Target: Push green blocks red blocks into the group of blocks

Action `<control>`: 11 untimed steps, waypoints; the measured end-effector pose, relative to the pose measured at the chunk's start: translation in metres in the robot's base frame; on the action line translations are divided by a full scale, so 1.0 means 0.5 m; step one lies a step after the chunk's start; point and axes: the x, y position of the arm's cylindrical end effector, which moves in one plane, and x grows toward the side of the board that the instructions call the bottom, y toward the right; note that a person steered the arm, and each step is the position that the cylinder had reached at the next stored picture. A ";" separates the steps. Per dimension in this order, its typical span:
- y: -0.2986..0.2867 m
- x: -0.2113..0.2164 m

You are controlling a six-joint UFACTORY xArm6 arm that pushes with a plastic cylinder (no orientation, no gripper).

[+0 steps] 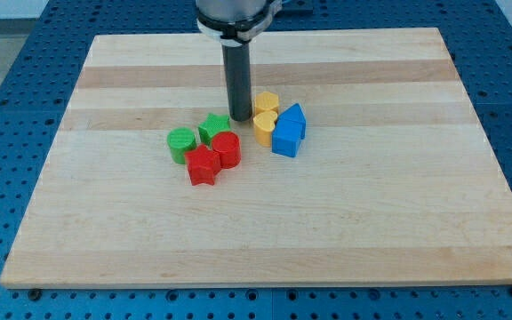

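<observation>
Tip (239, 117) of dark rod, holding nothing: between green star block (212, 128) and yellow blocks (266, 120), to the right of greens and red blocks (213, 156).

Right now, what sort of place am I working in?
Probably a robotics lab bench: a pale wooden board lies on a blue perforated table, with small coloured plastic blocks, like the red star block, gathered mid-board. My tip sits between the green star block and the yellow blocks.
</observation>
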 end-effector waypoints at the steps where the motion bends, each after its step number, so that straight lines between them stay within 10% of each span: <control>1: -0.133 0.000; 4: -0.386 0.146; 11: -0.105 0.107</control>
